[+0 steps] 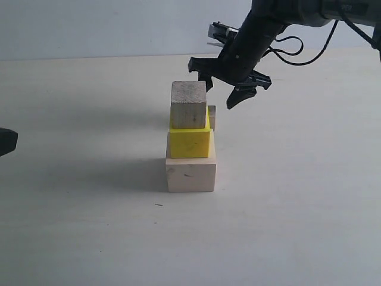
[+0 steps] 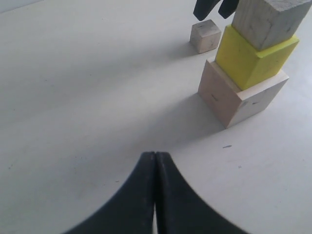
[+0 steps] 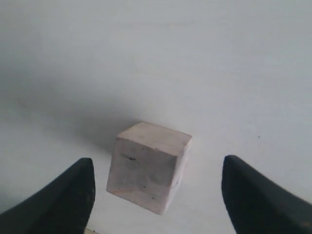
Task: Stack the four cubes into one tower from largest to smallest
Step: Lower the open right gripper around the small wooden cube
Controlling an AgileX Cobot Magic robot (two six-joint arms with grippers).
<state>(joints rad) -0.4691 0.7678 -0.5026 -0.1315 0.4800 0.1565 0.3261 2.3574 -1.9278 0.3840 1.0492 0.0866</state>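
Three cubes stand stacked mid-table: the large pale wood cube (image 1: 190, 174) (image 2: 241, 95) at the bottom, the yellow cube (image 1: 189, 142) (image 2: 253, 56) on it, and a bare wood cube (image 1: 189, 104) (image 2: 270, 22) on top. The smallest cube (image 1: 211, 116) (image 2: 205, 35) (image 3: 148, 165) lies on the table just behind the tower, mostly hidden by it in the exterior view. My right gripper (image 1: 220, 95) (image 3: 157, 160) hangs open above this cube, one finger to either side, touching nothing. My left gripper (image 2: 156, 155) is shut and empty, raised at the left (image 1: 6, 142), well away from the stack.
The pale tabletop (image 1: 297, 226) spreads around the tower. The right arm and its cables (image 1: 297, 44) reach in from the upper right. A white wall (image 1: 89, 24) bounds the far edge.
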